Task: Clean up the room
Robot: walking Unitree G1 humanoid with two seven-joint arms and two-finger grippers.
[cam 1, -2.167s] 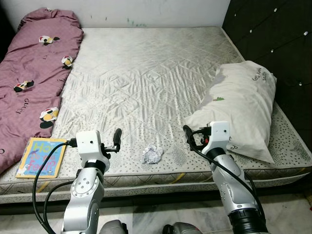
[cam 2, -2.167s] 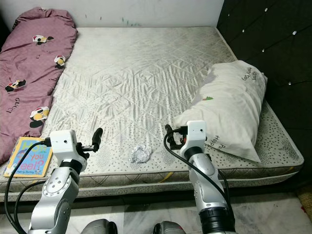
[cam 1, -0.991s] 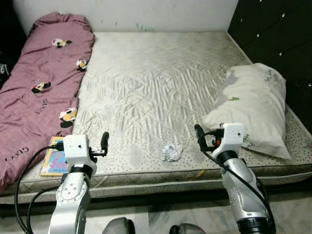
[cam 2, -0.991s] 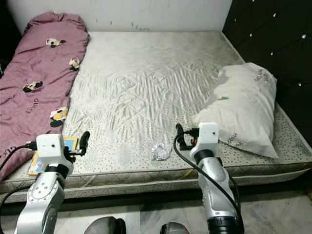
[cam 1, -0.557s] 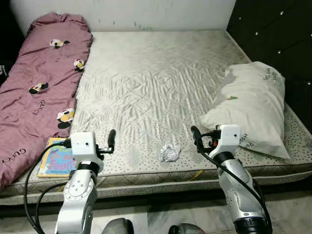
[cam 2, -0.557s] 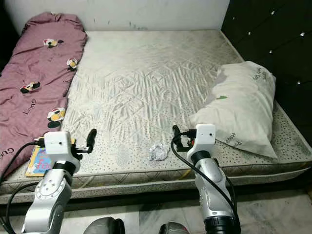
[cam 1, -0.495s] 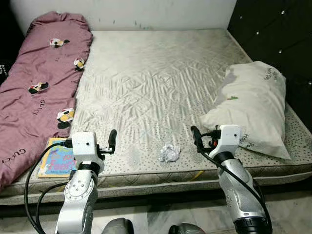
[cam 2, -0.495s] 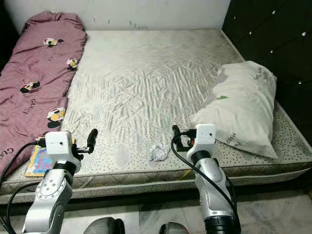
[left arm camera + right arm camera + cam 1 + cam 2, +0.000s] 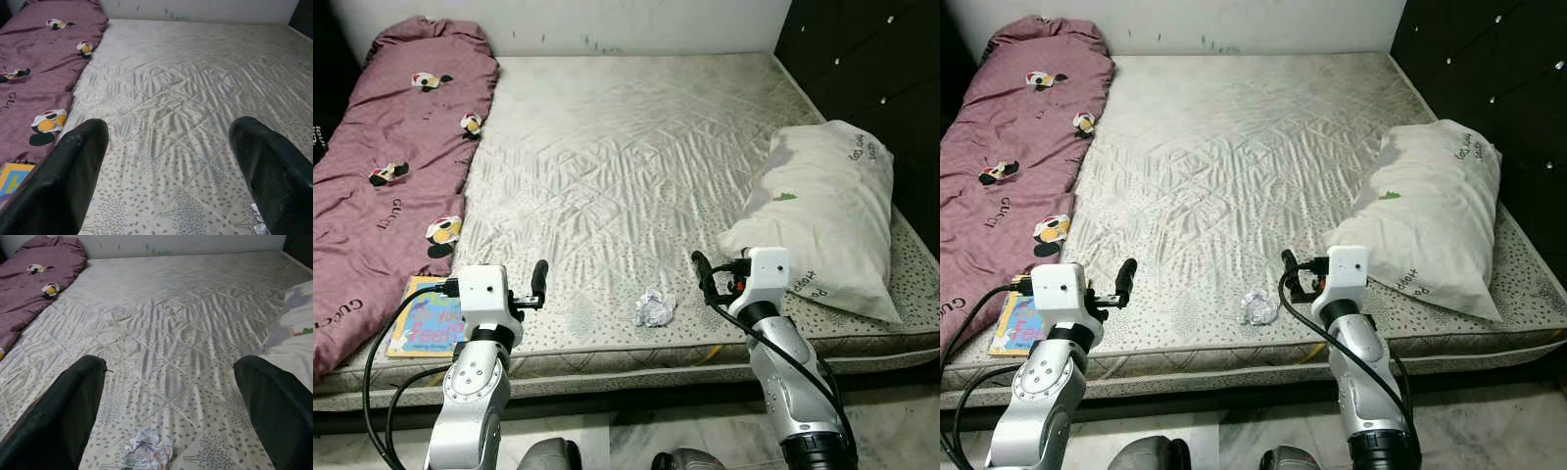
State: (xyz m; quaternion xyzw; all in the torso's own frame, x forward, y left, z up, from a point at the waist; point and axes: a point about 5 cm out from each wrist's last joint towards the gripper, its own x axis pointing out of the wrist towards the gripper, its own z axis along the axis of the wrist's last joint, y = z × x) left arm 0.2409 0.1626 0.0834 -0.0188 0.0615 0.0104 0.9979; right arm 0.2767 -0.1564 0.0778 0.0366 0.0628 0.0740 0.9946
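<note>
Two grippers, left gripper [image 9: 166, 181] and right gripper [image 9: 168, 411], jaws wide apart and empty over bare quilted mattress [image 9: 626, 147], crumpled paper [image 9: 146, 453] just below right jaws, pillow [image 9: 832, 215] beyond right finger, purple blanket [image 9: 382, 166] beside left.

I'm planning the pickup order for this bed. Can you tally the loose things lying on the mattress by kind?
Crumpled paper ball: 1
Children's book: 1
White pillow: 1
Maroon quilt: 1
Total: 4 things on the mattress.
</note>
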